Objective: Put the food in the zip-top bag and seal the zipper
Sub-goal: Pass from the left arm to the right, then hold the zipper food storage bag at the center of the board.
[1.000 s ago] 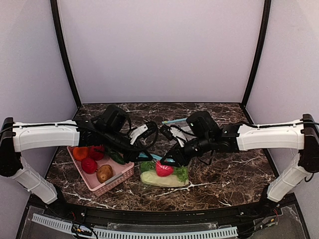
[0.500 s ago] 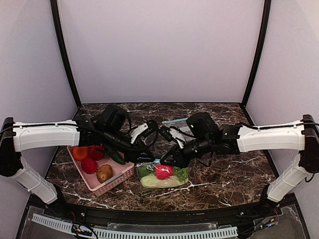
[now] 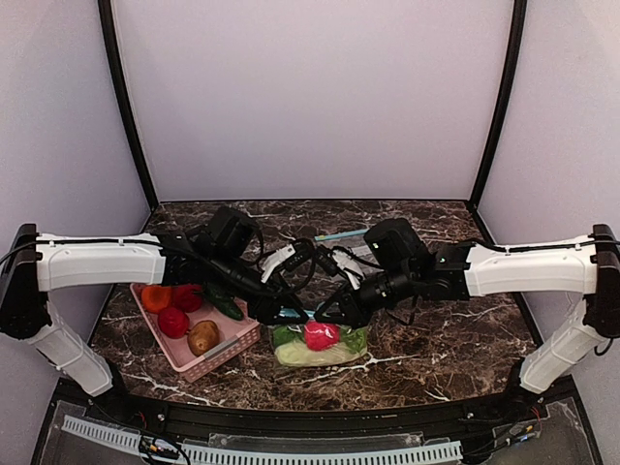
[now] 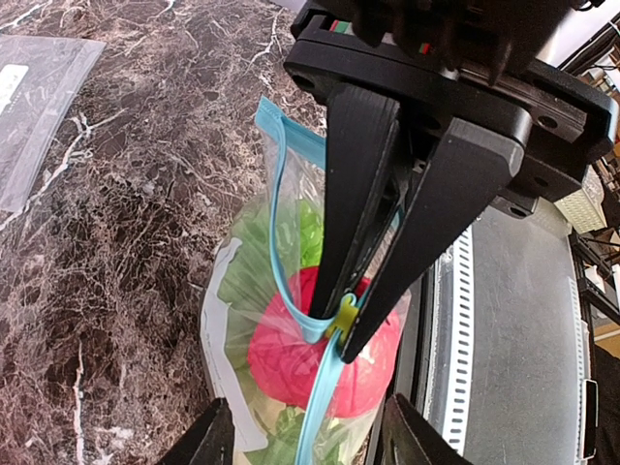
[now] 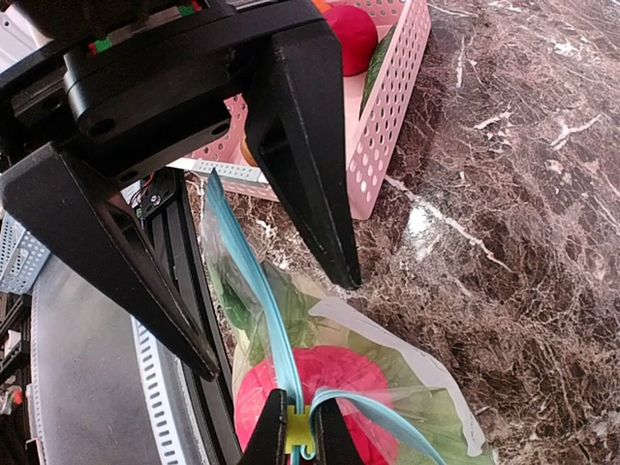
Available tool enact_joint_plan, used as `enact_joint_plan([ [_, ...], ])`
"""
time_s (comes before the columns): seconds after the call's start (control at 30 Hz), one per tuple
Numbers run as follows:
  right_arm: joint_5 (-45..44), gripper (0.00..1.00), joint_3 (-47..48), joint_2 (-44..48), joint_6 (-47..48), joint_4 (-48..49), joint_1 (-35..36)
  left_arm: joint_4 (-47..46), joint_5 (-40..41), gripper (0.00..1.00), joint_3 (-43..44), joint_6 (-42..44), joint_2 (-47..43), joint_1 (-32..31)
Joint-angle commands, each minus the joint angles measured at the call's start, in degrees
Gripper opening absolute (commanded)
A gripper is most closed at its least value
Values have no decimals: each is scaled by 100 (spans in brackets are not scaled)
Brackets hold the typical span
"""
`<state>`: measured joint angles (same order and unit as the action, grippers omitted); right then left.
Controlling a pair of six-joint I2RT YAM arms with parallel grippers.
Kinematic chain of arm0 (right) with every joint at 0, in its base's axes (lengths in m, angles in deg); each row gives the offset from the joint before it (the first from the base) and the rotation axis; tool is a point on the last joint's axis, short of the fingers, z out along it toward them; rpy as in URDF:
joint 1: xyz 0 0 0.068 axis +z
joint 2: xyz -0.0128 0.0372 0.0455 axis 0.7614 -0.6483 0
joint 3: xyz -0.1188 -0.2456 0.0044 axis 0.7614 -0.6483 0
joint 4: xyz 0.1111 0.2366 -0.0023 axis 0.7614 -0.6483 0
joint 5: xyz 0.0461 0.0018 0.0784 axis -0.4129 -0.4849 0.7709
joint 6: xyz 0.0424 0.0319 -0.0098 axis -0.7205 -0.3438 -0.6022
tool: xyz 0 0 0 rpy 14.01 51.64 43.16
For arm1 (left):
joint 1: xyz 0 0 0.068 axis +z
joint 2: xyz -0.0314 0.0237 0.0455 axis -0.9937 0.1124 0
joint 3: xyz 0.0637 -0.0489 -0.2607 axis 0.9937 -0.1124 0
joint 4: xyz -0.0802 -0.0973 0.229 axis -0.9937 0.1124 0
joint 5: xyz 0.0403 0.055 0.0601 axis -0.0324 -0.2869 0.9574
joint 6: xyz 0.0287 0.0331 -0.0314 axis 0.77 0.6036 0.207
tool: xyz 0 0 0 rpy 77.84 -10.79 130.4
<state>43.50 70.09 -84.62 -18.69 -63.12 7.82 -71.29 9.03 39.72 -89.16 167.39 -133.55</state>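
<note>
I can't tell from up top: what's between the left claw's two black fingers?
The teal-blue zipper strip runs between the left claw's open fingers; the right wrist view shows it.

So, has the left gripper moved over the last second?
Yes. In the top view the left gripper has shifted slightly to the right, away from the pink basket.

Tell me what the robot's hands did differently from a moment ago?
The right gripper shut, pinching the yellow slider on the zipper. The left gripper opened, its jaws now loose around the zipper's far end, and its arm edged right. The bag, the food inside and the pink basket stayed put.
</note>
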Motion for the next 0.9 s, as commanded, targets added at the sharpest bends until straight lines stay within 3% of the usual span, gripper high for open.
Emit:
enact_joint_plan([
  [0.0, 33, 0, -1, -9, 103, -110, 143, 66, -132, 51, 102, 35, 187, -111],
  [0.37, 87, 0, 0, 71, 46, 48, 179, 15, -197, 31, 102, -184, 284, -130],
  [0.5, -29, 0, -86, 242, -12, 119, 177, -274, -309, 59, -30, -390, 70, -61],
  [0.57, -78, 0, -134, 365, -50, 130, 180, -507, -283, 67, -179, -540, -150, 52],
  [0.7, -80, 0, -239, 528, -113, 171, 181, -820, -394, 77, -347, -678, -396, 253],
  [0.87, -55, 0, -315, 656, -158, 292, 175, -907, -665, 82, -349, -818, -224, 273],
])
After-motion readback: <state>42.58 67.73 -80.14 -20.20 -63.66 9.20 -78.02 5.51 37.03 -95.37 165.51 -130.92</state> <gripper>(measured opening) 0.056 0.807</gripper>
